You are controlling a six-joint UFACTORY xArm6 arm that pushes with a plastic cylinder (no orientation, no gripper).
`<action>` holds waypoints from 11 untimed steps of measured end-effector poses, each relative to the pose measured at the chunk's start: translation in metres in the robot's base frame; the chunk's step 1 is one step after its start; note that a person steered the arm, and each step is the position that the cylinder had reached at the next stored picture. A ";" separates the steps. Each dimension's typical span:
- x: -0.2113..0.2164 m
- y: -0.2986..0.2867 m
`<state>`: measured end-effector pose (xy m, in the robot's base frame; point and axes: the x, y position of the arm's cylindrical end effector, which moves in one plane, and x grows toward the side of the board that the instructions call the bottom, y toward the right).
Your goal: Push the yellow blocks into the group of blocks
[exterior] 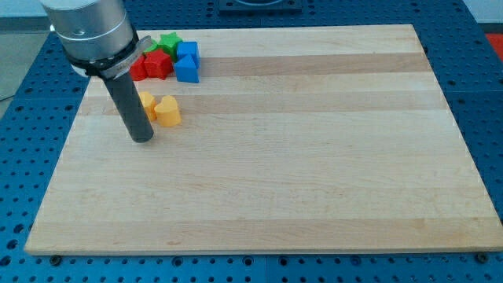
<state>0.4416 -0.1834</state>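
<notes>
Two yellow blocks lie near the view's upper left: a heart-shaped one (167, 111) and a second one (147, 101) to its left, partly hidden by my rod. My tip (142, 138) rests on the board just below and left of them, close to the left yellow block. The group sits above them near the board's top edge: a red block (156, 65), a blue block (187, 68) with another blue block (188, 52) behind it, and a green star-shaped block (168, 42). A small gap separates the yellow blocks from the group.
The wooden board (314, 157) lies on a blue perforated table (23, 141). The arm's grey body (90, 31) hangs over the board's upper left corner and hides part of the group.
</notes>
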 end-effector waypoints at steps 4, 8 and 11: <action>-0.024 -0.045; -0.064 -0.017; -0.035 -0.019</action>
<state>0.4068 -0.2027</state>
